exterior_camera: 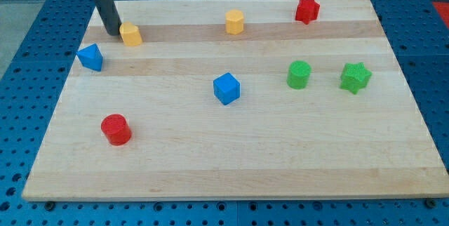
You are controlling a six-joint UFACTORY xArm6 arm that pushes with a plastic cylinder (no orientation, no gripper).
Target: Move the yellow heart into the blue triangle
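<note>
Tip (112, 31): lower end of dark rod, down on board at far left, just left of yellow heart, touching or nearly so; contact not clear.
Jaws: none on this rod, so no wide, narrow or holding state to tell.
Yellow heart (130, 34): far left of board, just right of tip, up and to the right of blue triangle, near it but apart.
Blue triangle (90, 57): close to left edge, nearer than heart, apart from tip.
Yellow hexagon (234, 22): far side, about mid-board, well right of heart.
Red star (306, 10): far right, close to far edge.
Blue cube (226, 88): middle of board.
Green cylinder (299, 74): right of cube, left of green star.
Green star (356, 77): near right edge.
Red cylinder (116, 129): near left, well apart from triangle.
Board (280, 163): pale wood, on blue perforated table (28, 50).
</note>
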